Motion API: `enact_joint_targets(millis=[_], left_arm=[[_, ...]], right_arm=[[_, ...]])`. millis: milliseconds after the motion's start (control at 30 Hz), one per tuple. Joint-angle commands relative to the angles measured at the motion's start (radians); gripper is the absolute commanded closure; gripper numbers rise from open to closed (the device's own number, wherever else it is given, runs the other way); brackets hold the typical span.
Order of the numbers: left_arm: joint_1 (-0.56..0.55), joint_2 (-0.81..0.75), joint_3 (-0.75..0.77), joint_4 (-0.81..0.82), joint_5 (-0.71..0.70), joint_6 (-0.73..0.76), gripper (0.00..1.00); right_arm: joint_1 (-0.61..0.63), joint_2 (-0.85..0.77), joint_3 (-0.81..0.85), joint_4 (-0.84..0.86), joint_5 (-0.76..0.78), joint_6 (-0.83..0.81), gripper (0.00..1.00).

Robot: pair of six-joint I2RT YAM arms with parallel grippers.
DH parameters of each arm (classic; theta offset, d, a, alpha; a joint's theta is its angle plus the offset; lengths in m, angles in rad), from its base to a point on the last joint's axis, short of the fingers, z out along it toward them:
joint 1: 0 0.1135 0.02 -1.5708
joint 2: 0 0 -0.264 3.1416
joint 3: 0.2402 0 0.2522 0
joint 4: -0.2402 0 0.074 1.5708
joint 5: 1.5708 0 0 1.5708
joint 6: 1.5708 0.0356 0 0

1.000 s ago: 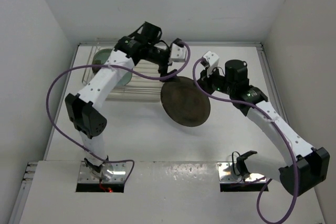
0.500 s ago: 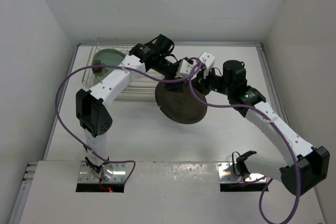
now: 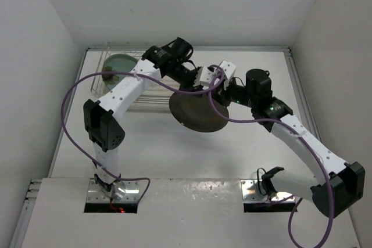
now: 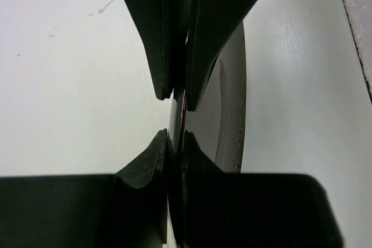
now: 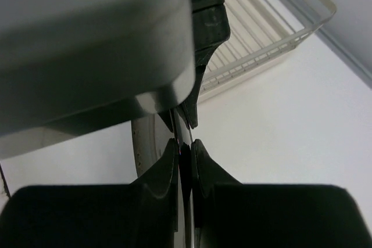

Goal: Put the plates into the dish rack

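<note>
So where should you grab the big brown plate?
By its thin rim, with one finger on each face. The brown plate is far too wide to span, and it looks tilted with its far edge raised, so come at that edge from above. The left gripper and the right gripper both pinch it there, side by side.

The right gripper [image 5: 185, 150] is closed on the rim of the plate [image 5: 150, 143]. The plate is seen edge-on, clamped between the two dark fingers [image 5: 157, 172]. Directly ahead of the fingertips, the white-bodied left gripper [image 5: 189, 121] meets the same rim. Ahead and to the right of the end effector, the dish rack [image 5: 261, 33] rests on the white table [image 5: 279, 120].
</note>
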Motion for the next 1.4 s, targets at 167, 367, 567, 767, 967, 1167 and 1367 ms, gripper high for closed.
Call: enact_joint_targets(millis=[167,367,567,767,967,1167,1367], left_arm=[[-0.009,-0.066,0.294,-0.046,-0.214,-0.014,1.00],[0.051,-0.222,0.331,-0.111,-0.324,0.124,1.00],[0.257,-0.361,0.296,-0.070,-0.319,0.221,1.00],[0.509,-0.364,0.296,0.004,-0.191,0.246,1.00],[0.741,-0.283,0.296,-0.060,0.036,0.333,1.00],[0.801,-0.228,0.285,-0.163,0.145,0.459,1.00],[0.873,-0.148,0.294,-0.197,0.230,0.528,1.00]], right_arm=[[0.000,-0.172,0.035,0.219,0.019,0.035,0.03],[-0.003,-0.294,0.025,0.185,0.079,0.015,0.00],[-0.002,-0.355,-0.024,0.180,0.110,0.011,0.00],[-0.002,-0.315,-0.060,0.228,0.076,0.054,0.00],[-0.002,-0.271,-0.063,0.231,0.050,0.066,0.00],[-0.002,-0.246,-0.068,0.232,0.059,0.080,0.00],[0.001,-0.205,-0.067,0.258,0.059,0.135,0.00]])
